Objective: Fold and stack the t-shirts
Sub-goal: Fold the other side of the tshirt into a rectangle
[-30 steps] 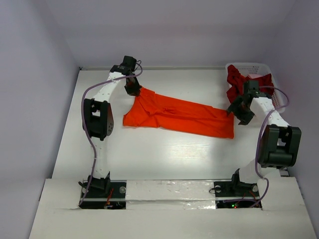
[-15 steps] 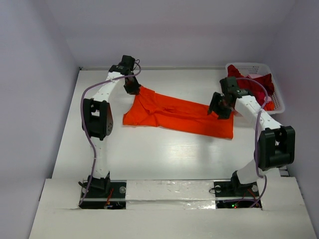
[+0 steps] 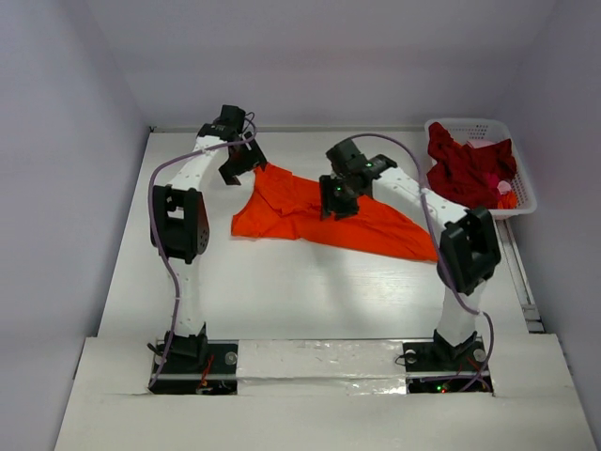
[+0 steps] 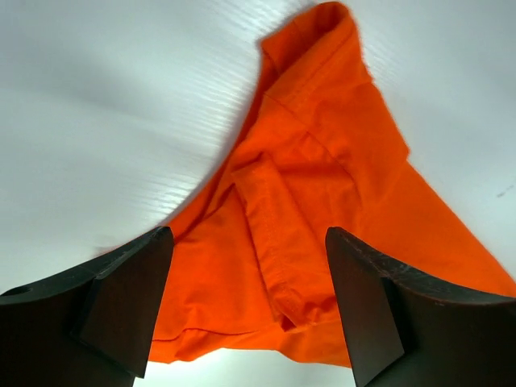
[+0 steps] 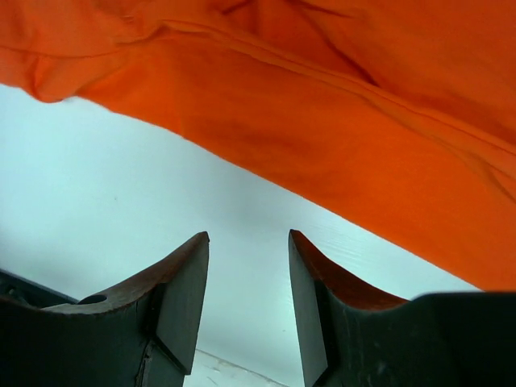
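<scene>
Orange t-shirt (image 3: 319,214) rumpled at middle of desk (image 3: 282,282), far-right corner hidden under right arm | left end effector (image 3: 242,166) has let go of its far-left corner, jaws wide | right end effector (image 3: 336,202) swung from basket (image 3: 474,124) to shirt's middle, jaws apart, nothing between | crimson t-shirt (image 3: 465,164) heaped in basket, far right

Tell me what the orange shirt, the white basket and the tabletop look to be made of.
Orange shirt: soft matte knit cloth, likely cotton; it creases and shows stitched hems.
White basket: rigid plastic, judging by its thin moulded lattice walls.
Tabletop: smooth white sheet with faint parallel ribs and a soft sheen, perhaps plastic board; cannot say for sure.
</scene>
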`<action>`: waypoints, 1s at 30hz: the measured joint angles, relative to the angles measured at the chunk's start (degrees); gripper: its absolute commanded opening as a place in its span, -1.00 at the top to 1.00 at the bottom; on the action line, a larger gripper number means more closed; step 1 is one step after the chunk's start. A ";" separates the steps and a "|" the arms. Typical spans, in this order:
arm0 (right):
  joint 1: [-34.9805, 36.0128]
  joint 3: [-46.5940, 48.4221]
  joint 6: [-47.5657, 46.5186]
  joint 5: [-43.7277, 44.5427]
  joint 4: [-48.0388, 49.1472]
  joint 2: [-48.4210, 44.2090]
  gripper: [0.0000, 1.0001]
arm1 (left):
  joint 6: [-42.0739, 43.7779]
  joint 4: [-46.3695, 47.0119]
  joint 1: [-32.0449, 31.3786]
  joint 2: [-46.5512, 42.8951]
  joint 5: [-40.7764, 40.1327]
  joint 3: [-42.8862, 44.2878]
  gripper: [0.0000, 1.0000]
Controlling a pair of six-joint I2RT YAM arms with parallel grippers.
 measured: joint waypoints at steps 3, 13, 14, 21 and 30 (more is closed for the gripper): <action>3.02 7.15 -0.68 0.09 -1.68 5.42 0.01 | -0.04 0.35 0.24 -0.96 -0.70 -2.56 -0.46; 7.28 25.18 -2.75 -0.35 -5.84 21.51 0.03 | 0.04 1.33 1.16 -10.08 -1.75 -13.16 -0.42; 7.74 27.26 -3.08 -0.59 -6.29 23.32 0.04 | 0.07 1.44 1.16 -10.80 -1.77 -13.77 -0.42; 10.75 34.73 -3.91 -1.51 -9.35 28.89 0.04 | 0.04 2.43 1.16 -13.05 -1.20 -16.11 -0.41; 11.26 43.30 -3.93 -0.85 -10.56 31.15 0.03 | 0.11 2.51 1.14 -13.20 -0.92 -16.52 -0.41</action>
